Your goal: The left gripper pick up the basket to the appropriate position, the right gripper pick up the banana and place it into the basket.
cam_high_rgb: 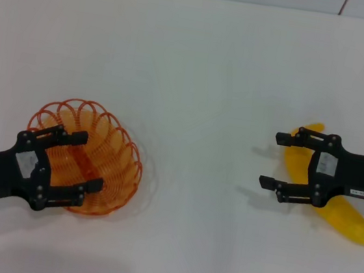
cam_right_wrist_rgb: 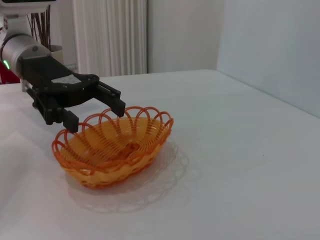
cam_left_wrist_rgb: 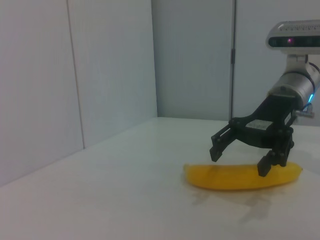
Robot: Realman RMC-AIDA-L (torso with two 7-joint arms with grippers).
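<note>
Left gripper [cam_high_rgb: 83, 167] jaws open over basket [cam_high_rgb: 111, 167] (nothing gripped), right gripper [cam_high_rgb: 274, 159] jaws open above banana [cam_high_rgb: 345, 221], white worktop [cam_high_rgb: 205, 78].

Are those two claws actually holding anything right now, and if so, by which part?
Nothing is held. The left tool hangs open over the basket, and the right tool is open above the banana. Neither has closed on anything.
</note>
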